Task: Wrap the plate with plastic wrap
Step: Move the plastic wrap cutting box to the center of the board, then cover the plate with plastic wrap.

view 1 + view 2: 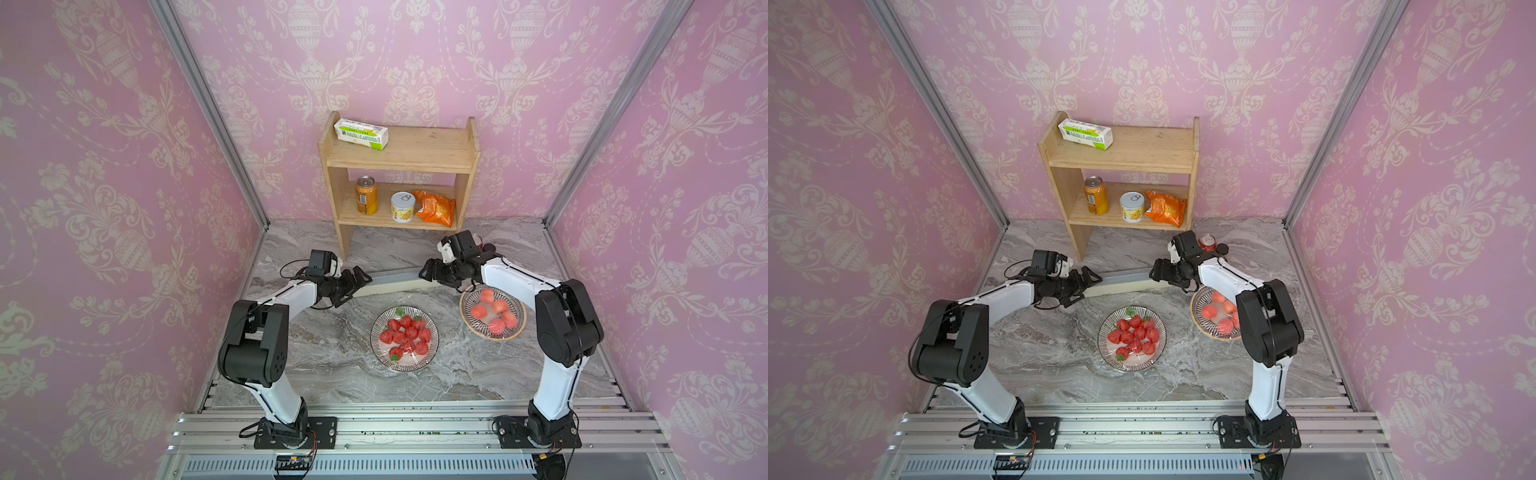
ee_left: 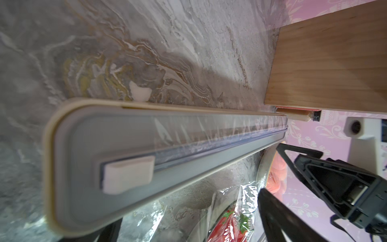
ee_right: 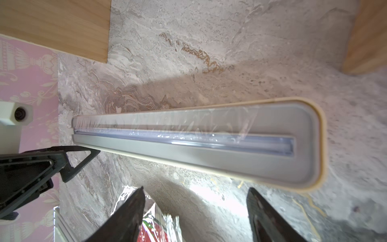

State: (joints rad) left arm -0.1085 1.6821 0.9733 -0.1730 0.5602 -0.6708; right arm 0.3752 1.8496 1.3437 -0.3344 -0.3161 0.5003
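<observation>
I had my left hand (image 1: pixel 360 279) at the left end of the dispenser box (image 1: pixel 392 281) and my right hand (image 1: pixel 424 272) at its right end. Both were spread wide with nothing between the fingers. I judged that this pairing let me steady the long, narrow box from both ends, though I could not tell whether either hand touched it. The box lay flat on the counter (image 1: pixel 316 365) with its grey lid (image 3: pixel 230 155) facing up, so the cutter slider (image 2: pixel 128 176), parked near the left end, could run along its track. The plastic wrap (image 3: pixel 167 123) showed as a loose, crinkled edge lying across that lid. On my side of the box sat the plate (image 1: pixel 405 366) of strawberries (image 1: pixel 405 334), near enough for a drawn sheet to reach. In the wrist views glossy film already lay over the fruit, so I judged the covering largely done. Also on my side, off the box's right end and partly under my right arm, a bowl (image 1: pixel 492 337) held peaches (image 1: pixel 500 306); whether film covered them I could not tell. Beyond the box stood the wooden shelf (image 1: pixel 415 156), out of the working space. A carton (image 1: pixel 360 134) lay on its top board, and an orange can (image 1: pixel 366 195), a tin (image 1: pixel 403 207) and a snack bag (image 1: pixel 434 208) stood on the lower one.
</observation>
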